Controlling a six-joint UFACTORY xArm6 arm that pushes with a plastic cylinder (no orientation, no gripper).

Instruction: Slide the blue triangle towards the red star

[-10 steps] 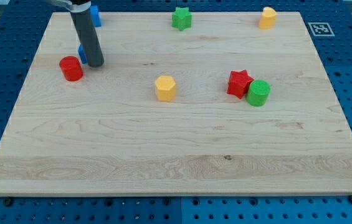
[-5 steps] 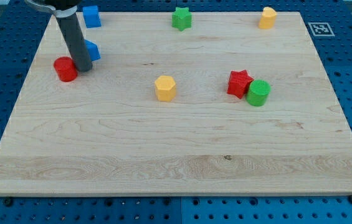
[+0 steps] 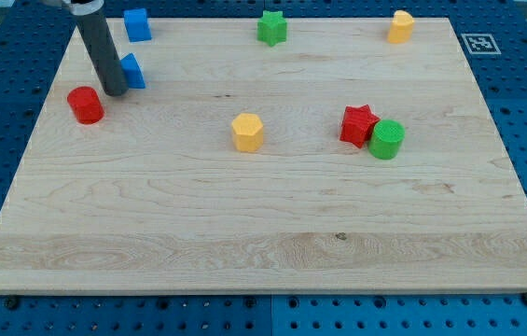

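Rod slid left and farther; red cylinder point(image 3: 85, 105) nudged left. No claw, just my tip point(image 3: 114, 91) touching blue triangle's point(image 3: 133, 71) left side. Red star point(image 3: 359, 124) far right. Risk: off-centre push, triangle skids toward far edge.

Here's the blue triangle point(image 3: 133, 71), a small bright blue block sitting flat on the surface over at about ten o'clock from the board's centre, close to the left edge. Only its right part shows; the rest is hidden behind the dark rod, so its outline is hard to read. My tip point(image 3: 114, 91) sits right against it, at its seven o'clock side. Now across to the red star point(image 3: 359, 124), a chunky red block with stubby points, lying flat at roughly three o'clock from centre. The two are well apart, the star off at the triangle's four o'clock.
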